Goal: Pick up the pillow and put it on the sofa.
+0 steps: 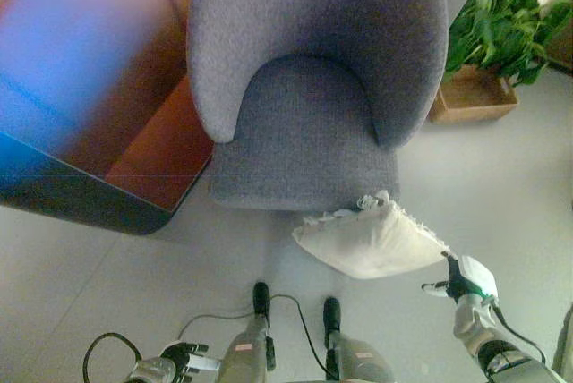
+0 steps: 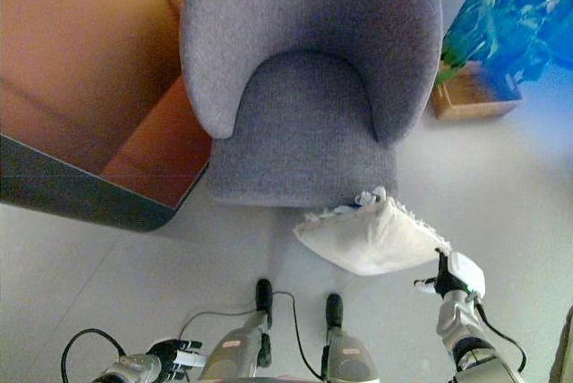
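A white pillow (image 1: 372, 240) with a fringed edge rests tilted on the floor just in front of the front edge of the grey armchair's seat (image 1: 304, 132), its upper edge close to the seat's lip. My right hand (image 1: 464, 281) reaches for the pillow's right corner from the lower right. Down at the bottom left, my left hand (image 1: 182, 356) hangs low with relaxed fingers and holds nothing. The armchair has a tall curved backrest (image 1: 313, 16), and nothing lies on its seat.
A low brown table with a dark rim (image 1: 98, 132) stands to the left of the armchair. A potted green plant in a wooden box (image 1: 488, 52) sits at the right rear. Pale floor (image 1: 134, 285) lies in front.
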Controlling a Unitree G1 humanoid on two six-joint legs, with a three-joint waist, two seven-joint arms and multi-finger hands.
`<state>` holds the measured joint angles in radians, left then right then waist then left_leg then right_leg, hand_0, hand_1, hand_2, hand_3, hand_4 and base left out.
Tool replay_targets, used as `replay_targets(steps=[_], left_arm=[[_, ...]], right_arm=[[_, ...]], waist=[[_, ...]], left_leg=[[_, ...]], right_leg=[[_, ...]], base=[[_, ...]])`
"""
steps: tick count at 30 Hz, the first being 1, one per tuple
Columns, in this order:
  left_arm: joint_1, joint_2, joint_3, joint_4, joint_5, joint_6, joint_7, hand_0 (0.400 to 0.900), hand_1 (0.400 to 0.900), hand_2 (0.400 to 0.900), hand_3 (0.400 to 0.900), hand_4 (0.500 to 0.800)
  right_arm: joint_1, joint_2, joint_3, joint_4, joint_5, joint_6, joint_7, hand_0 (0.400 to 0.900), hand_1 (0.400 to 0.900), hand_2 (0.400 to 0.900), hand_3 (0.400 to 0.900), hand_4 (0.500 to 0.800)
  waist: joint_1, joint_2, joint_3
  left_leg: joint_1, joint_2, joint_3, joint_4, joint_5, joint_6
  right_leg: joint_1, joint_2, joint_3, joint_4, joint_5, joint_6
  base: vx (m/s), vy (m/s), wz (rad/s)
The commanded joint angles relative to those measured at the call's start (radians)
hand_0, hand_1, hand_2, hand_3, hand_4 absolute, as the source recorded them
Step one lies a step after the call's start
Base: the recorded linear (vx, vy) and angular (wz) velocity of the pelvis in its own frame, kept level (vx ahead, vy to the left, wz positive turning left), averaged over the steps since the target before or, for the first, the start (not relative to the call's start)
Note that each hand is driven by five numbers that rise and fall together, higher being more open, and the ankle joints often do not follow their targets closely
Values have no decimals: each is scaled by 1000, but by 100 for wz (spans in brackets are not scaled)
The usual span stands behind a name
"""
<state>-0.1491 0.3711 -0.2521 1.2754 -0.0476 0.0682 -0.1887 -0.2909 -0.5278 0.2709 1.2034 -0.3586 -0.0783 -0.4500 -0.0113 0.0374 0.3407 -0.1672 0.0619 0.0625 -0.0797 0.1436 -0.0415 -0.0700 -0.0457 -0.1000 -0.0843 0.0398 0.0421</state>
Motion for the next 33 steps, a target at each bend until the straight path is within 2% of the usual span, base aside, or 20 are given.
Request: replay_targets(steps=[1,6,7,9,12,21,33], left_arm=[[-25,53,-26,34,-35,30,5,900,900,900,900,800],[-64,53,-32,38,-65,38,20,900,900,900,900,800],[-60,56,-24,44,-54,21,15,900,900,900,900,800],[-22,78,-15,72,-52,-71,-22,900,900,900,900,800],[19,85,-11,74,-66,-125,-53,900,900,900,900,800],[42,94,-43,-25,-112,-101,-81,900,900,900,900,800],[64,96,-74,-98,-169,-93,-82,900,900,900,900,800]], right_arm=[[-70,-128,33,-43,36,-9,-58,900,900,900,900,800],[-152,-171,62,-64,38,0,-47,900,900,900,900,800],[-160,-178,70,-67,50,2,-49,900,900,900,900,800],[-171,-225,67,-68,56,-20,-46,900,900,900,900,800],[-186,-279,52,-91,26,-28,-35,900,900,900,900,800],[-293,-396,60,-187,44,-18,88,900,900,900,900,800],[-416,-475,108,-284,17,-19,165,900,900,900,900,800]], waist=[[19,-20,20],[19,-1,61],[20,2,66],[20,23,87],[14,56,102],[21,116,136],[28,156,174]], left_leg=[[7,-34,-14,-8,-84,13],[-42,-42,-29,-8,-69,9],[-51,-43,-30,-8,-67,9],[-73,-50,-36,-5,-58,7],[-87,-62,-37,3,-55,5],[-131,-84,-36,2,-27,3],[-201,-95,-28,4,1,3]], right_leg=[[-115,-28,4,40,56,54],[-176,-28,-3,90,34,45],[-188,-29,-4,98,30,43],[-218,-34,-11,123,22,37],[-242,-45,-10,146,13,32],[-304,-64,-15,164,20,35],[-389,-73,-15,196,28,44]], base=[[-73,8,-2],[-54,9,1],[-74,15,12],[-57,80,10],[-16,166,0],[-33,82,0],[-18,20,0]])
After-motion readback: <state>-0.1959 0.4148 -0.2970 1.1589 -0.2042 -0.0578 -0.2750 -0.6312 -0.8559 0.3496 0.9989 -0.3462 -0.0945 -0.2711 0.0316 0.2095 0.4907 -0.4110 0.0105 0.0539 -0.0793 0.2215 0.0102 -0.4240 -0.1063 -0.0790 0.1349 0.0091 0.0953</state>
